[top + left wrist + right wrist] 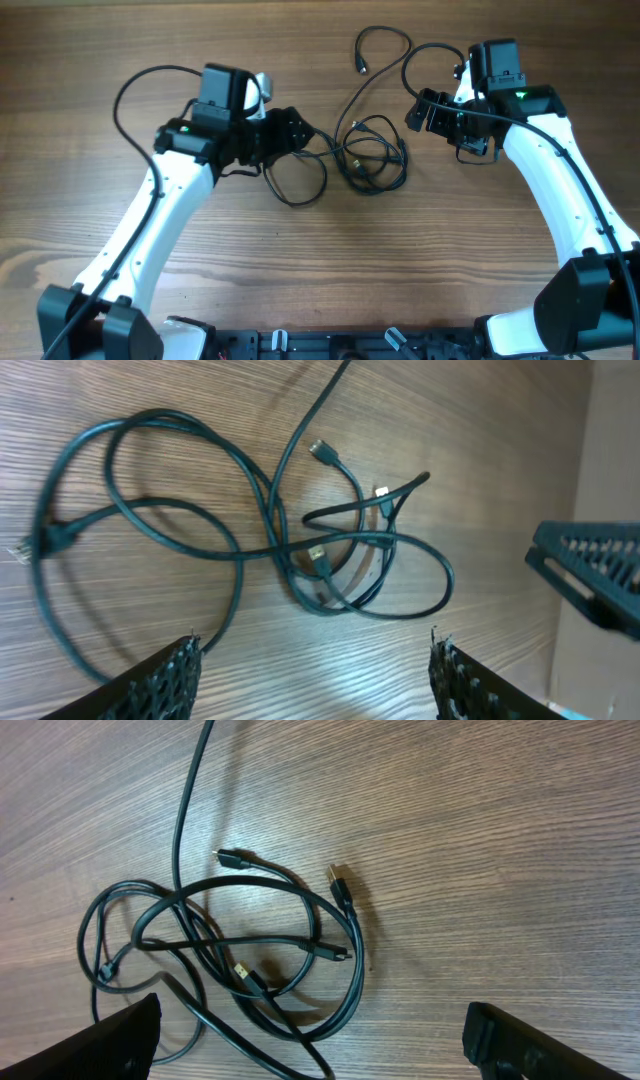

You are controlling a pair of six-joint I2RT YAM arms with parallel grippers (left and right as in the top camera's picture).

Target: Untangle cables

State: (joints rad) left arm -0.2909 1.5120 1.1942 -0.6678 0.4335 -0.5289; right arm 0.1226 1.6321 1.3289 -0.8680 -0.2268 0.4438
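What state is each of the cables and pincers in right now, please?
cables: tangled in overlapping loops, lying flat on the table, plug ends free, not held.
left pincer: open, empty, above the loops.
right pincer: open, empty, above the loops.

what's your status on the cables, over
Both open and empty: left fingers, right fingers. Tangle of thin black flexible cables loose on brown wooden table between the arms. Nothing in the way.
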